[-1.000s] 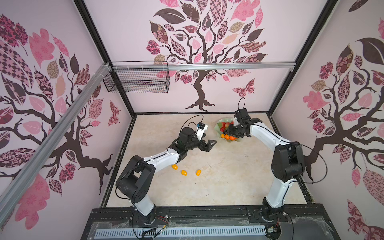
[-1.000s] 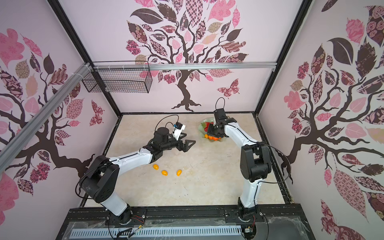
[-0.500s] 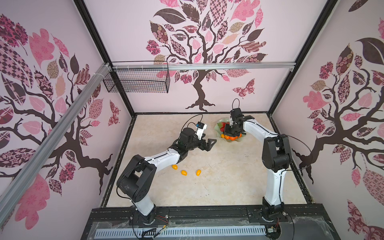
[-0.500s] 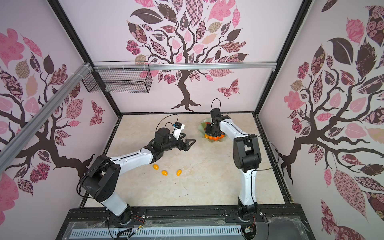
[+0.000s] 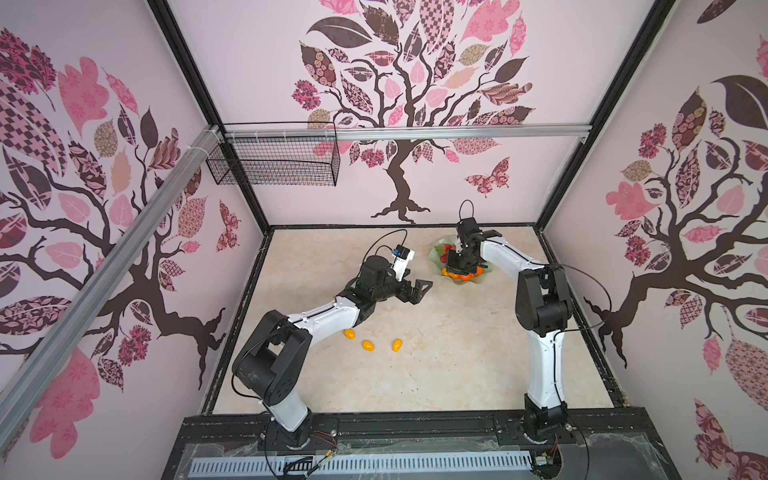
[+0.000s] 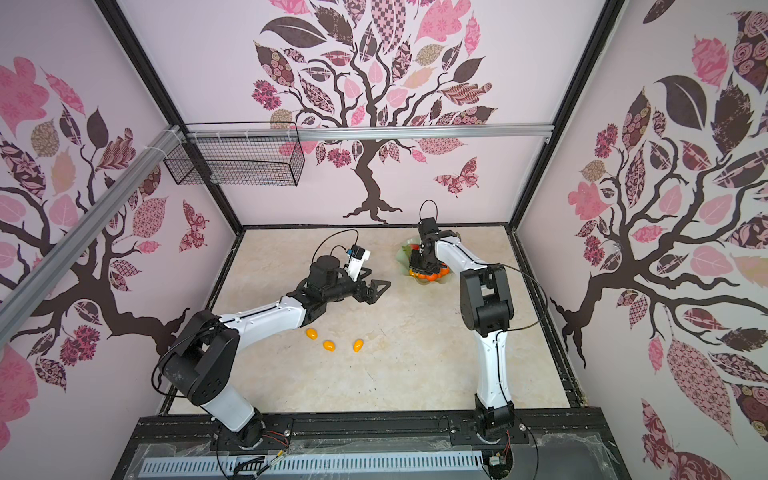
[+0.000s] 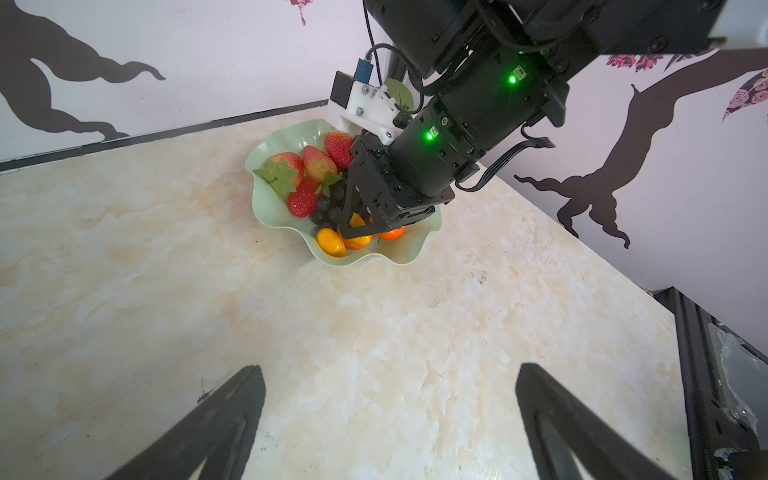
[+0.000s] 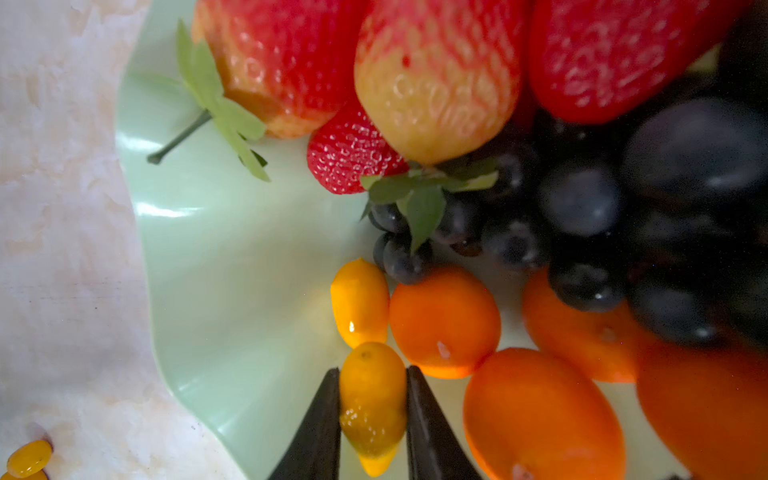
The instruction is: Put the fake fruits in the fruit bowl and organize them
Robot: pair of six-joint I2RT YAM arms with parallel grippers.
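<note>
Right arm's elbow has swung in toward the counter's (image 5: 457,374) middle since a sec ago. That nudged the right tool (image 8: 372,372) a little toward the left arm's side of the bowl. Left arm has barely changed.

Right tool jaws are nearly closed, pinching a kumquat (image 8: 372,411) btwn them. It hangs low over the fruit bowl's (image 8: 232,266) floor, just inside the wavy rim. Right beside it lie a second kumquat (image 8: 359,303) and the tangerines (image 8: 444,320). Beyond those come the grape bunch (image 8: 582,199), then the strawberries (image 8: 436,83).

Bowl sits near the counter's far edge, toward the far right corner. Left tool (image 7: 389,370) hangs wide open w/ nothing in it, above bare counter btwn the bowl and three kumquats (image 5: 368,345). Those lie loose, left of the counter's middle.

Progress, as I read it: most fruit's in and roughly grouped by kind. This kumquat needs letting go, then 3 more pickups, prob. for the left arm.
</note>
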